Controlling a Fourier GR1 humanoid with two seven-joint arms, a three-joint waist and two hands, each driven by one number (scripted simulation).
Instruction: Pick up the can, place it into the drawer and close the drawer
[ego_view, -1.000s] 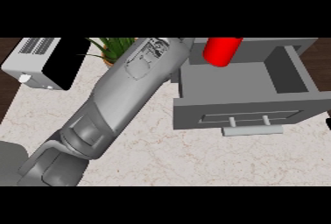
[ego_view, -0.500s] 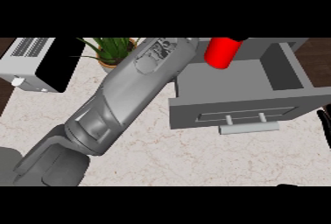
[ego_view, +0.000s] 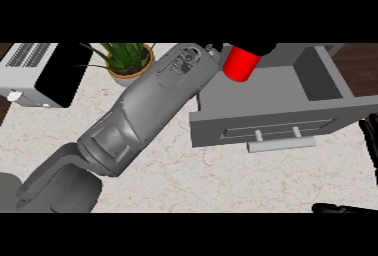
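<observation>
Head view: the left forearm (ego_view: 148, 115) is stretching slantwise from the lower left across the worktop (ego_view: 221, 180) toward the open drawer (ego_view: 325, 85). The left robot hand (ego_view: 257, 48) is curling round the top of the red can (ego_view: 239, 66), though the view's upper edge is cutting most of the hand off. The can is hanging tilted over the drawer's back left corner. It is now sitting a little lower and further left than half a second ago, and whether it is touching the drawer's floor cannot be told.

The drawer is staying pulled out as before, with its handle (ego_view: 280, 145) facing the robot.

The right robot hand (ego_view: 369, 137) is resting at the right edge with its fingers spread, showing more than a second ago.
</observation>
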